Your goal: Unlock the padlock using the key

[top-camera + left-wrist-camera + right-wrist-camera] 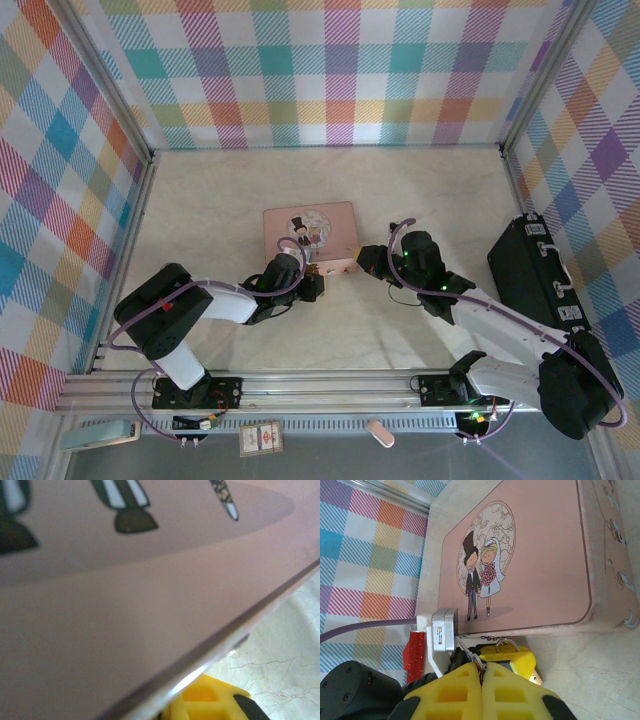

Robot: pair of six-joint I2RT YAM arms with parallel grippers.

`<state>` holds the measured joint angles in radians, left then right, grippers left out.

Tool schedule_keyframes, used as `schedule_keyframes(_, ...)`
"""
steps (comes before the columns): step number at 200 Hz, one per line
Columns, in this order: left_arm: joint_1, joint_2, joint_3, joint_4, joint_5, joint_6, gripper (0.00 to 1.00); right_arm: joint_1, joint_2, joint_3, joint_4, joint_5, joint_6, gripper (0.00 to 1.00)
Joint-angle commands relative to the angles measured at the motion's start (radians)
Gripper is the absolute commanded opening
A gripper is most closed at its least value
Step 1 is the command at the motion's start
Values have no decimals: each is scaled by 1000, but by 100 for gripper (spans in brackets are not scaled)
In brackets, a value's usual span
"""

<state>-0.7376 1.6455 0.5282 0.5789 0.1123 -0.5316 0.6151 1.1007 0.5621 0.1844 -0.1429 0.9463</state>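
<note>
The pink box (pixel 310 233) with a bride and groom on its lid (pixel 520 555) lies mid-table. At its near edge hangs the small brass padlock (pixel 536 678); its silver shackle (pixel 506 642) is hooked to the box's chain. My left gripper (pixel 512 656) is shut on the padlock, with the shackle and one brass corner sticking out. In the top view it (pixel 318 285) sits just below the box. My right gripper (pixel 482 667) is shut on the silver key (pixel 470 652), to the right of the padlock and higher up. It (pixel 365 262) is at the box's near right corner.
A black case (pixel 535 270) stands at the right wall. Checked walls enclose the marble table (pixel 420 190) on three sides. In the left wrist view the pink lid (pixel 125 605) is very close, with one yellow finger (pixel 210 697) under its edge.
</note>
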Motion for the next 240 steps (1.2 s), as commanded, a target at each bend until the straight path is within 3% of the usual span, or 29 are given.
schedule_keyframes(1, 3, -10, 12, 17, -23, -12, 8, -6, 8, -15, -7, -11, 26, 0)
schedule_keyframes(77, 24, 1, 147, -27, 47, -155, 4, -5, 89, -81, 62, -66, 110, 0)
schedule_keyframes(123, 59, 62, 129, 148, 59, -340, 3, -6, 126, -101, 91, -77, 111, 0)
schedule_keyframes(167, 67, 124, 129, 286, 27, -492, 1, -3, 219, -143, 238, -123, 196, 0)
schedule_keyframes(240, 73, 131, 139, 295, -44, -603, 0, -1, 366, -154, 432, -140, 321, 0)
